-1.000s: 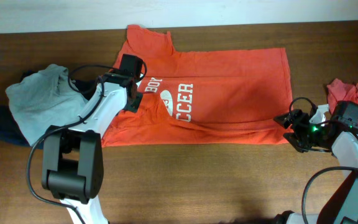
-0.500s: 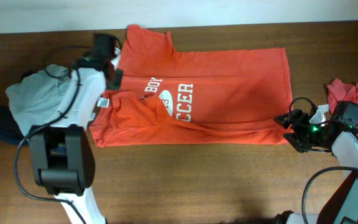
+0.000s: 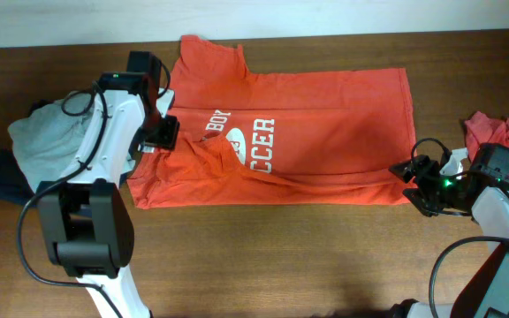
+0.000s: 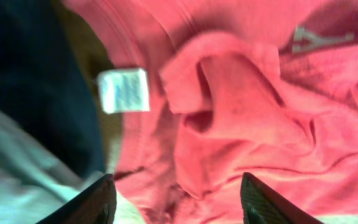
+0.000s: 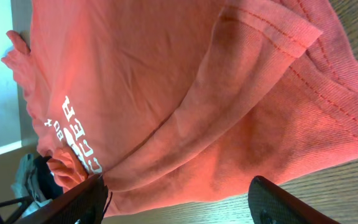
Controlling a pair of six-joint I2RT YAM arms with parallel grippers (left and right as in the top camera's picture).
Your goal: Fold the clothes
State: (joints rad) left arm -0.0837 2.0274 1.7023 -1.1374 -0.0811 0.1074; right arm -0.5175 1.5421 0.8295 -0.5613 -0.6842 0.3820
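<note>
Orange-red cotton T-shirt with white lettering [image 3: 325, 132] lies spread, its long axis left-right, neck by our left gripper [image 3: 161, 132], hem by our right gripper [image 3: 416, 181]; both jaws stand apart, empty.

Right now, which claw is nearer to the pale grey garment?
Left. The left claw hovers over the collar end of the orange T-shirt, just beside the grey garment; the right claw sits by the shirt's hem corner at the opposite end.
</note>
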